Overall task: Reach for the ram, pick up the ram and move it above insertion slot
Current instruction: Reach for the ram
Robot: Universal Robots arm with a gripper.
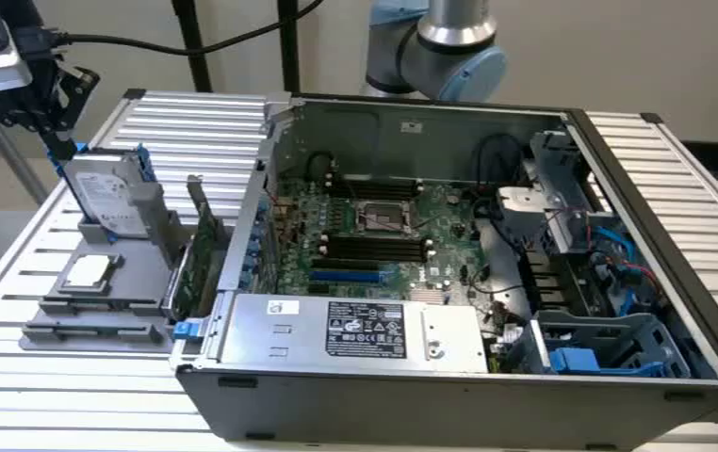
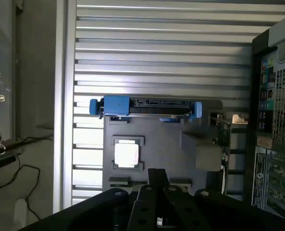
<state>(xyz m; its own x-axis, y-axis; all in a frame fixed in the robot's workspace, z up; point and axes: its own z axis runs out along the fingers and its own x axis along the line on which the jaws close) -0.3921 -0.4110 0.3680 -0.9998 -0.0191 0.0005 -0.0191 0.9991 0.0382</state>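
Fingers [image 2: 154,177] sit pressed together, nothing between them, hanging high over the grey fixture [image 1: 145,273] on your slatted counter [image 1: 32,395]. You find the ram [image 1: 98,307] low in a slot near the fixture's front edge, just past the CPU [image 1: 89,273] from the upright hard drive [image 1: 106,202] (edge-on, chips unreadable). Green expansion card [image 1: 202,259] stands between fixture and open computer case [image 1: 334,405]. Ram and fingers are well apart.
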